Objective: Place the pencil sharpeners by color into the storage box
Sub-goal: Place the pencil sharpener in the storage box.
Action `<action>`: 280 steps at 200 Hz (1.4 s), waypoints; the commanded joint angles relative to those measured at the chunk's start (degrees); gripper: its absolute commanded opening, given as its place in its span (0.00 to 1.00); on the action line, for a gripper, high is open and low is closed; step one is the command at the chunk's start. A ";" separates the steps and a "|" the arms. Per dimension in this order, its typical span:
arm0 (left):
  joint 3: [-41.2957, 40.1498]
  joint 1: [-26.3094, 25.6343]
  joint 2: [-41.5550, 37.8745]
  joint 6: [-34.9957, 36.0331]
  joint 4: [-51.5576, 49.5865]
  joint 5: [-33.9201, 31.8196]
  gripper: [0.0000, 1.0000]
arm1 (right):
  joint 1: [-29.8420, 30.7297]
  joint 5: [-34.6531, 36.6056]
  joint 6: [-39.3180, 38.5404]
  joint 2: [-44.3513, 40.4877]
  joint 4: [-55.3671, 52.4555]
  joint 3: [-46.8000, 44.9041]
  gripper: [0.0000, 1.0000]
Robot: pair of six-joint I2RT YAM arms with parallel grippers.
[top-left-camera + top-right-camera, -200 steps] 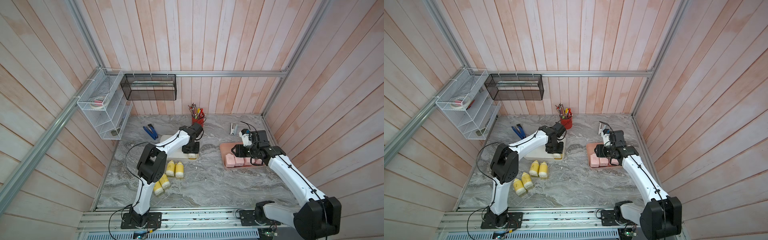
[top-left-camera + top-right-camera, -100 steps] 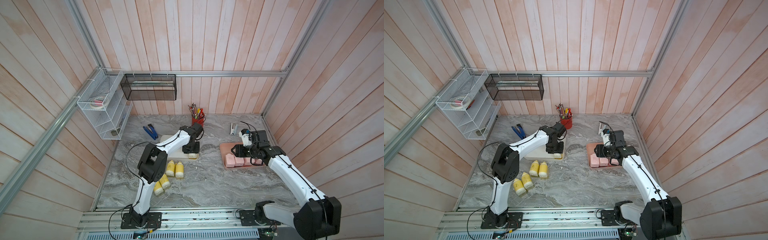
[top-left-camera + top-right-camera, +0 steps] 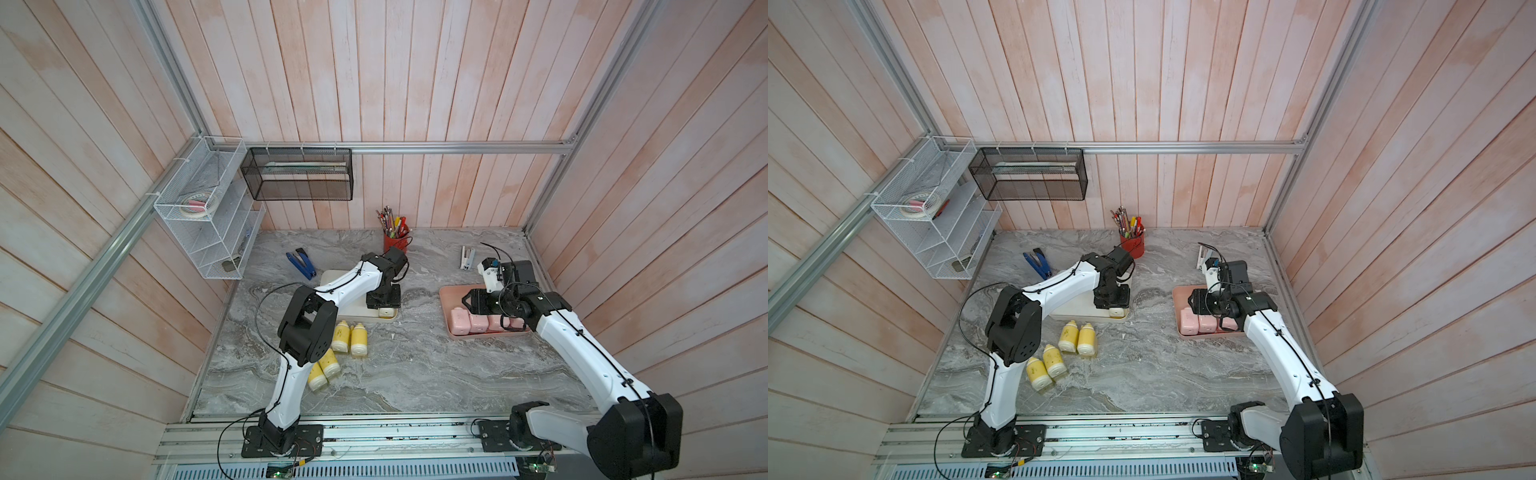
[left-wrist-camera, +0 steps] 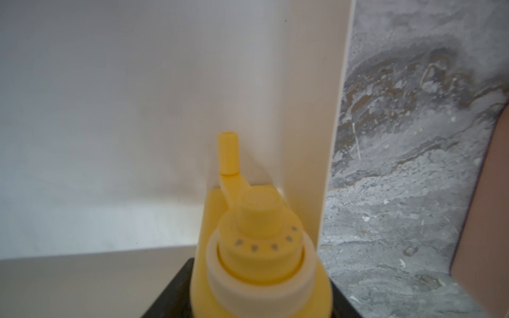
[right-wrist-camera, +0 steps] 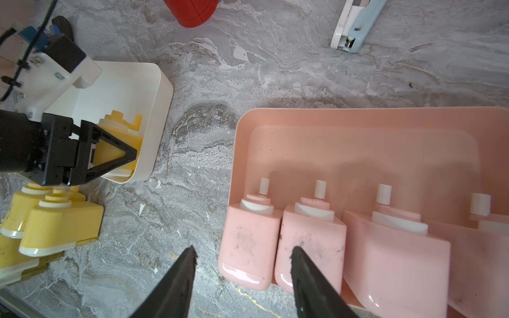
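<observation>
Four pink sharpeners (image 5: 311, 242) sit in the pink tray (image 5: 358, 124) beneath the right gripper (image 5: 243, 256), jaws spread and empty. One yellow sharpener (image 4: 259, 247) lies in the cream box (image 4: 137, 110) between the left gripper (image 3: 382, 301) jaws, grip unclear; four yellow sharpeners (image 3: 358, 340) lie outside them, unsorted

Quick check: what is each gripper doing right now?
Left gripper: jaws around a yellow sharpener in the cream box; whether it grips cannot be told.
Right gripper: open, holding nothing, above the pink sharpeners.
</observation>
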 commanded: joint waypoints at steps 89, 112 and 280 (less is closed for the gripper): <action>2.95 -0.01 -3.28 -0.71 -0.79 -3.38 0.67 | -0.26 -0.77 -0.55 -1.35 -0.33 0.64 0.58; 4.29 -0.03 -5.19 -0.79 -1.51 -4.74 0.68 | -0.23 -0.64 -0.47 -1.31 -0.38 0.59 0.58; -15.73 -4.77 -33.44 -4.22 -1.31 -11.14 0.69 | -0.24 5.34 1.20 1.23 -2.41 2.67 0.59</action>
